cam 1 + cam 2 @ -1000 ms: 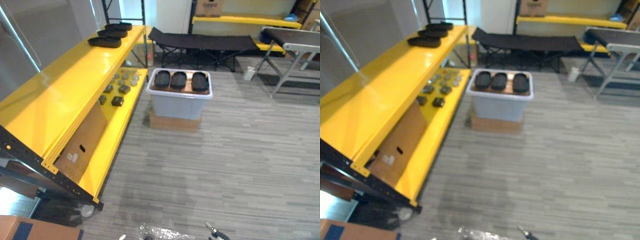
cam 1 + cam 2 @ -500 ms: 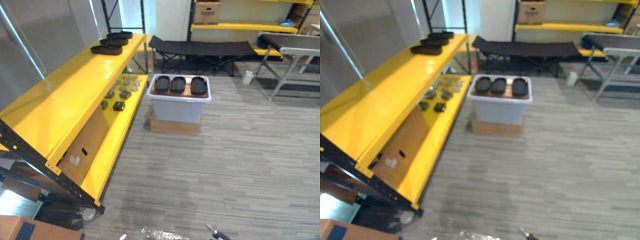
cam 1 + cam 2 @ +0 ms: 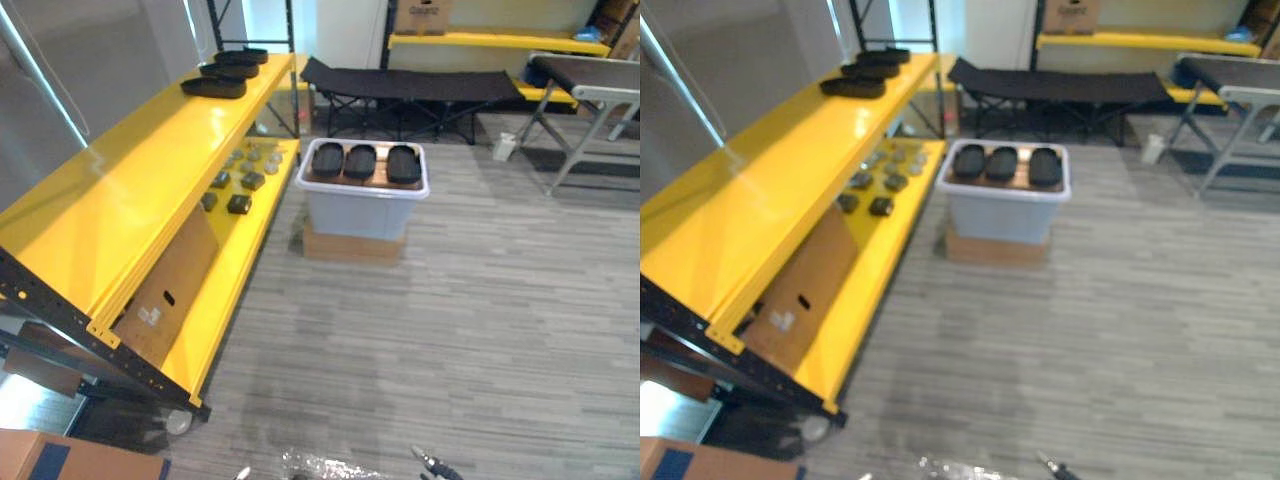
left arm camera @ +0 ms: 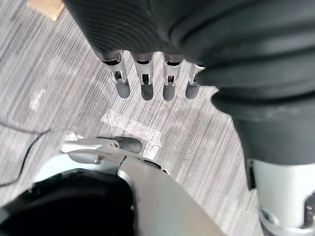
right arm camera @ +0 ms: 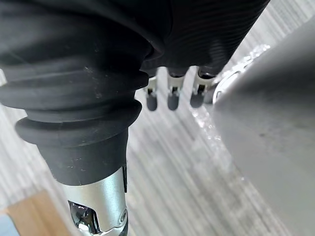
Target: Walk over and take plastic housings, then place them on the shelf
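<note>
- left hand (image 4: 146, 81): fingers straight, relaxed, empty
- right hand (image 5: 172, 96): fingers straight, empty
- three black housings (image 3: 360, 160) in grey bin (image 3: 360, 215) beside yellow shelf (image 3: 130, 180)
- other housings (image 3: 213, 87) on shelf's far end

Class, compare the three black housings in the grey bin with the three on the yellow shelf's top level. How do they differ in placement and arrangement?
The bin housings lie side by side in the grey bin, on a cardboard box on the floor; the shelf housings rest bare on the yellow shelf, higher up. The bin housings form a row across; the shelf housings line up one behind another. Both groups: three black oval shells.
</note>
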Available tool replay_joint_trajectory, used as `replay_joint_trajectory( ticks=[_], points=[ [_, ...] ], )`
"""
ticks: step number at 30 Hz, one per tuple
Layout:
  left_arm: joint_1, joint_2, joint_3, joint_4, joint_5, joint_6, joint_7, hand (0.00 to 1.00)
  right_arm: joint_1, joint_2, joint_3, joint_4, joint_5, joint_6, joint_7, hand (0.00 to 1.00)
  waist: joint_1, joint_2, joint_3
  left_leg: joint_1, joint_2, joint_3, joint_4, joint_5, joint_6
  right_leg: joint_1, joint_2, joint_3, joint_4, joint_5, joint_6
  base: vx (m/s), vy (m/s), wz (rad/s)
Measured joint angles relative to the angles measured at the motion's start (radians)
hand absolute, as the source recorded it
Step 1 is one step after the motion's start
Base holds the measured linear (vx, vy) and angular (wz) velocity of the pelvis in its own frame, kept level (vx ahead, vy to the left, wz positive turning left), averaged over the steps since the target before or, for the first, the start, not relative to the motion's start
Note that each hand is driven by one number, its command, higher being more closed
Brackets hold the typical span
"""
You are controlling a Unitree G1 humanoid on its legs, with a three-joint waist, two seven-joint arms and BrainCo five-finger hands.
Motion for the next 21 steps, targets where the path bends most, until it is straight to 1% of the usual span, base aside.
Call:
replay_joint_trajectory(
  ticks=[2, 3, 5, 7, 8, 11, 12, 14, 16, 18, 21],
  points=[
    [-0.008, 0.002, -0.009, -0.011, 0.006, 0.001, 0.002, 0.00, -0.011, -0.001, 0.000, 0.000, 0.000, -0.008, -0.001, 0.00, 0.000, -0.001, 0.003, -0.032, -0.001, 0.001, 0.005, 0.002, 0.002, -0.036, -0.002, 0.004, 0.013, 0.008, 0.000, 0.09, 0.023, -0.05],
    [-0.015, 0.008, -0.021, -0.027, 0.008, 0.000, 0.005, 0.00, -0.022, 0.000, 0.001, -0.001, 0.002, -0.018, -0.002, 0.00, 0.001, -0.003, 0.013, -0.069, -0.003, 0.002, 0.006, 0.004, 0.006, -0.075, -0.004, 0.013, 0.026, 0.012, 0.001, 0.08, 0.030, 0.01],
    [-0.048, 0.018, -0.025, -0.029, 0.008, 0.000, 0.008, 0.00, -0.046, 0.003, 0.003, -0.002, 0.002, -0.022, -0.004, 0.00, 0.001, -0.009, 0.051, -0.111, -0.002, 0.002, 0.059, -0.012, 0.017, -0.103, -0.011, 0.014, 0.046, 0.013, 0.003, 0.06, 0.030, 0.03],
    [-0.089, 0.036, -0.029, -0.035, 0.009, 0.000, 0.016, 0.00, -0.082, 0.008, 0.015, -0.015, 0.002, -0.028, -0.006, 0.00, 0.003, -0.030, 0.098, -0.146, 0.003, 0.003, 0.124, -0.044, 0.020, -0.110, -0.014, 0.015, 0.052, 0.014, 0.004, 0.01, 0.015, 0.01],
    [-0.116, 0.039, -0.029, -0.043, 0.009, -0.002, 0.025, 0.00, -0.097, 0.004, 0.039, -0.031, 0.006, -0.039, -0.008, 0.00, 0.006, -0.034, 0.118, -0.168, 0.008, 0.003, 0.163, -0.063, 0.018, -0.121, -0.016, 0.016, 0.067, 0.014, 0.004, 0.01, 0.031, 0.01],
    [-0.144, 0.036, -0.029, -0.068, 0.008, -0.010, 0.030, 0.00, -0.109, -0.002, 0.050, -0.053, 0.009, -0.050, -0.007, 0.00, 0.010, -0.026, 0.131, -0.212, 0.013, 0.003, 0.226, -0.088, 0.017, -0.152, -0.021, 0.018, 0.099, 0.014, 0.004, 0.02, 0.046, 0.01],
    [-0.153, 0.032, -0.029, -0.072, 0.007, -0.020, 0.030, 0.00, -0.117, -0.008, 0.065, -0.052, 0.010, -0.056, -0.008, 0.00, 0.013, -0.018, 0.144, -0.219, 0.019, 0.005, 0.257, -0.105, 0.021, -0.153, -0.020, 0.022, 0.114, 0.014, 0.004, -0.01, 0.062, -0.06],
    [-0.172, 0.023, -0.029, -0.074, 0.006, -0.038, 0.032, 0.00, -0.127, -0.013, 0.091, -0.054, 0.012, -0.060, -0.007, 0.00, 0.015, -0.001, 0.168, -0.248, 0.041, 0.006, 0.343, -0.146, 0.013, -0.167, -0.012, 0.033, 0.155, 0.013, 0.003, -0.04, 0.062, -0.09],
    [-0.180, 0.023, -0.029, -0.076, 0.007, -0.041, 0.040, 0.00, -0.136, -0.014, 0.113, -0.054, 0.012, -0.060, -0.005, 0.00, 0.020, 0.000, 0.186, -0.263, 0.053, 0.010, 0.383, -0.164, 0.010, -0.180, -0.006, 0.048, 0.181, 0.009, -0.002, -0.05, 0.037, -0.12],
    [-0.187, 0.026, -0.030, -0.078, 0.009, -0.047, 0.049, 0.00, -0.136, -0.015, 0.125, -0.053, 0.012, -0.060, -0.001, 0.00, 0.021, -0.005, 0.191, -0.285, 0.057, 0.009, 0.421, -0.179, 0.012, -0.195, -0.007, 0.048, 0.200, -0.008, -0.005, -0.07, 0.010, -0.03],
    [-0.188, 0.025, -0.031, -0.088, 0.009, -0.063, 0.066, 0.00, -0.136, -0.016, 0.128, -0.053, 0.020, -0.061, 0.006, 0.00, 0.022, -0.006, 0.196, -0.311, 0.058, 0.001, 0.481, -0.213, 0.021, -0.196, -0.009, 0.046, 0.222, -0.055, 0.005, -0.08, -0.014, 0.04]
  ],
)
